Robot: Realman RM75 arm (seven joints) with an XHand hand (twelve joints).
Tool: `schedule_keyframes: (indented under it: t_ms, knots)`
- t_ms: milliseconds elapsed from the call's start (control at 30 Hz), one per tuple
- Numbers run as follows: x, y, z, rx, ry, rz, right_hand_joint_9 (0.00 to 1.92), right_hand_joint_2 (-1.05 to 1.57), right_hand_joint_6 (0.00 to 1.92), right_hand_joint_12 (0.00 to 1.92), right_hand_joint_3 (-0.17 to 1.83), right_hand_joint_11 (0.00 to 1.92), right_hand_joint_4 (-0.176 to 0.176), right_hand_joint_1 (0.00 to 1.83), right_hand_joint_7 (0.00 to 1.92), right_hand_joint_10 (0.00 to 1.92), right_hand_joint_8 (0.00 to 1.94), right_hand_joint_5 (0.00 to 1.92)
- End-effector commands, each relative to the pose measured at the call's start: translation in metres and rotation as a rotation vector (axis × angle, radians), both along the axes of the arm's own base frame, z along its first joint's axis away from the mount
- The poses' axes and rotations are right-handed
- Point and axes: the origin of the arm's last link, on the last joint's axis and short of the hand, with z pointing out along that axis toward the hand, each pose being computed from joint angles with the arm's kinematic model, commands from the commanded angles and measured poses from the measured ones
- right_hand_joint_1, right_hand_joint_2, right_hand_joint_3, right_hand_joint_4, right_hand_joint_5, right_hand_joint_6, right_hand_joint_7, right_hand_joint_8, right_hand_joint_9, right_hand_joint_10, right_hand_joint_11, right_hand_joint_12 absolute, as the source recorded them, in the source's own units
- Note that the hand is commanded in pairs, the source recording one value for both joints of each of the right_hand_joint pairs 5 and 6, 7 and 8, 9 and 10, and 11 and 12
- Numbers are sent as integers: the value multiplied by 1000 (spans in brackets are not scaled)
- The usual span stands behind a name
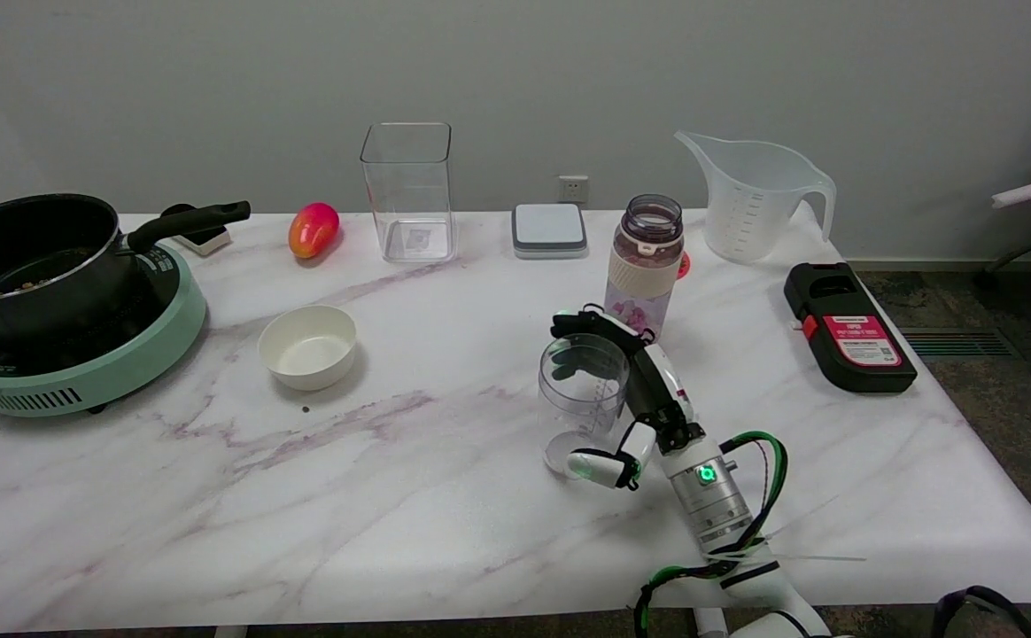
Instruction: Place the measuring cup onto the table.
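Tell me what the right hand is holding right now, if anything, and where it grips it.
Nothing: the right hand is open around the measuring cup standing on the table.

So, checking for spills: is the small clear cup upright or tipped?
Upright: the measuring cup has its open rim on top and its base on the table.

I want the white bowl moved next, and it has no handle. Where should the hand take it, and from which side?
Probably pinch the white bowl by its rim, coming down from above at the right edge. It sits upright and open, its low sloping wall gives little to wrap, and the right hand would reach it from that side.
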Motion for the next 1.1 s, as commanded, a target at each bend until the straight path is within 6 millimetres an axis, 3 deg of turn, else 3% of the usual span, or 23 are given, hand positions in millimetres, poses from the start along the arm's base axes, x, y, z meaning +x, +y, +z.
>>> schedule_keyframes:
  t_ms: [33, 300, 667, 1100]
  knots:
    - [-1, 3, 17, -7, 21, -22, 745, -614, 547, 836, 1406, 836, 0, 1330, 577, 745, 577, 547]
    - [-1, 5, 32, -33, 20, -30, 744, -671, 514, 830, 1429, 830, 0, 1320, 575, 744, 575, 514]
    - [4, 11, 68, -90, 19, -29, 748, -718, 468, 824, 1387, 824, 0, 1314, 566, 748, 566, 468]
    - [12, 33, 125, -189, -13, -12, 761, -780, 408, 813, 1334, 813, 0, 1310, 568, 761, 568, 408]
